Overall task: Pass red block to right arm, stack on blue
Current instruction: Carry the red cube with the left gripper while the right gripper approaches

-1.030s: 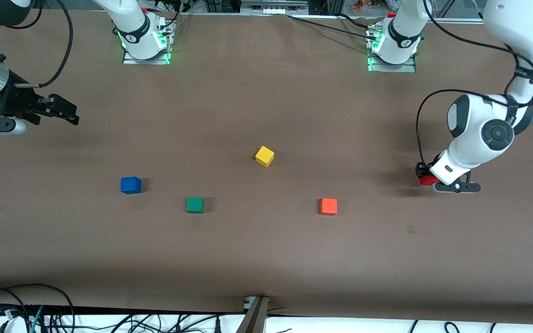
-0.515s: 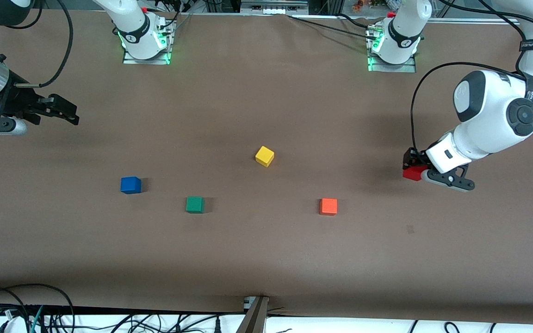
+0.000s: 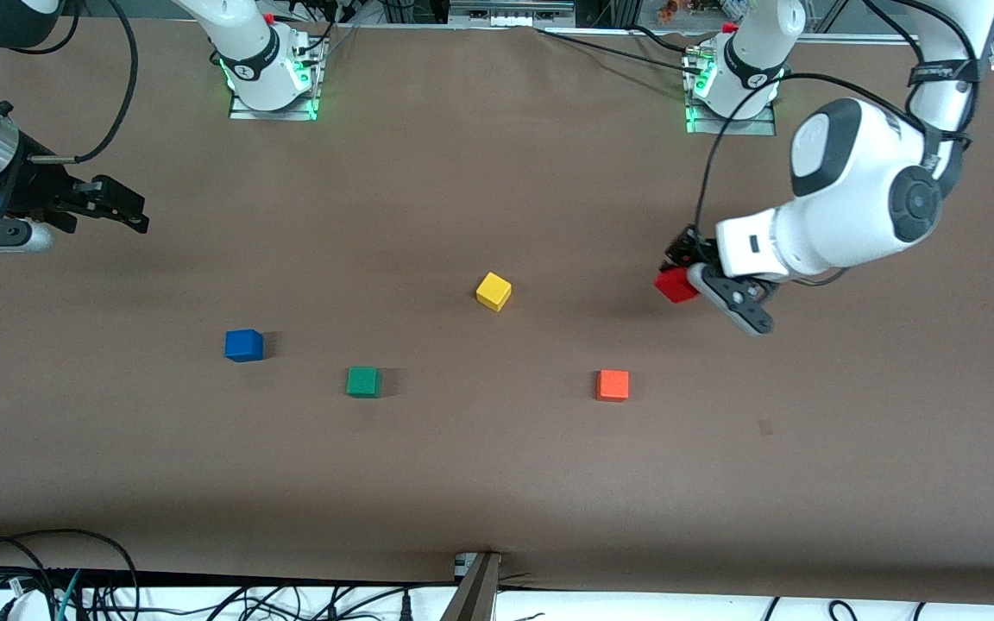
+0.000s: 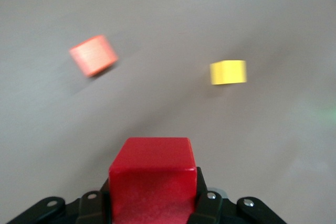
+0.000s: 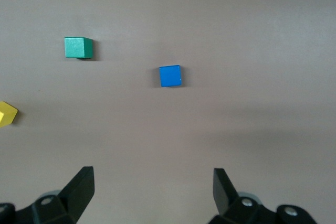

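Observation:
My left gripper (image 3: 680,278) is shut on the red block (image 3: 676,285) and holds it in the air over the table toward the left arm's end. The left wrist view shows the red block (image 4: 152,179) clamped between the black fingers (image 4: 207,203). The blue cube (image 3: 243,345) sits on the table toward the right arm's end, and shows in the right wrist view (image 5: 170,75). My right gripper (image 3: 122,210) is open and empty, waiting over the table's edge at the right arm's end; it also shows in the right wrist view (image 5: 152,184).
A yellow cube (image 3: 493,291) sits mid-table, a green cube (image 3: 363,381) beside the blue one, and an orange cube (image 3: 613,385) nearer the front camera, below the held block. The brown table (image 3: 497,483) carries the arm bases along its top edge.
My left gripper has lifted the red block off the table and carried it toward the middle, with the wrist turning. The right arm has not moved.

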Robot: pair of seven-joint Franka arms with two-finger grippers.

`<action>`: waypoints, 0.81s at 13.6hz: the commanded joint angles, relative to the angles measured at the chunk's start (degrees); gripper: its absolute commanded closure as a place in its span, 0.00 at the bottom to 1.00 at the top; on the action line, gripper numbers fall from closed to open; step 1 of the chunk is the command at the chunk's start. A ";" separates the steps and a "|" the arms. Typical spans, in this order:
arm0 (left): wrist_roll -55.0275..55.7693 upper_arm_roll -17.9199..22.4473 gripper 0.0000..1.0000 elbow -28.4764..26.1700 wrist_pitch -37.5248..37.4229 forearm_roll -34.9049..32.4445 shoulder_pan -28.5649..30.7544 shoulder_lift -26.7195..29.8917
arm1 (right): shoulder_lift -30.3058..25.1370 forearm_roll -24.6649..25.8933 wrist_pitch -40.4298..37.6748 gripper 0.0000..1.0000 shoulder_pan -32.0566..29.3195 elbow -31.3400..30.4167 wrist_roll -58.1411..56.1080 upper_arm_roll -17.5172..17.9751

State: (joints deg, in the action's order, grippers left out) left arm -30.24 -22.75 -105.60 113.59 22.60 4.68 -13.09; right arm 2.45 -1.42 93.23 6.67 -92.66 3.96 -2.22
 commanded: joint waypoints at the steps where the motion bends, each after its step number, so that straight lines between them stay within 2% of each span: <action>1: -14.53 -1.16 1.00 0.57 -1.18 9.00 -0.19 -1.31 | 1.23 -0.07 -0.50 0.00 0.72 0.72 -0.71 -0.15; 5: -33.86 -2.65 1.00 2.58 -1.35 25.43 -0.90 -5.09 | 4.13 -0.33 -4.00 0.00 4.04 0.72 -0.54 0.02; 7: -41.01 -3.96 1.00 2.95 -1.18 30.81 -0.90 -5.98 | 4.40 -0.59 -4.90 0.00 5.02 0.81 -2.89 0.11; 8: -44.69 -4.67 1.00 3.29 -1.01 33.53 -0.99 -7.29 | 4.49 -2.77 -4.99 0.00 5.81 0.73 -4.73 0.02; 10: -54.35 -5.64 1.00 7.67 -0.57 38.37 -2.47 -12.19 | 6.59 -15.38 -4.46 0.00 5.73 0.81 -4.58 -0.15; 11: -56.75 -5.64 1.00 8.13 -0.22 40.13 -2.83 -13.87 | 7.47 -21.11 -4.11 0.00 5.38 0.81 -4.40 -0.33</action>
State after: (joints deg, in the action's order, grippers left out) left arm -80.64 -27.82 -102.01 113.40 59.46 2.75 -21.51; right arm 8.14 -14.58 89.66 12.54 -92.81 0.95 -2.00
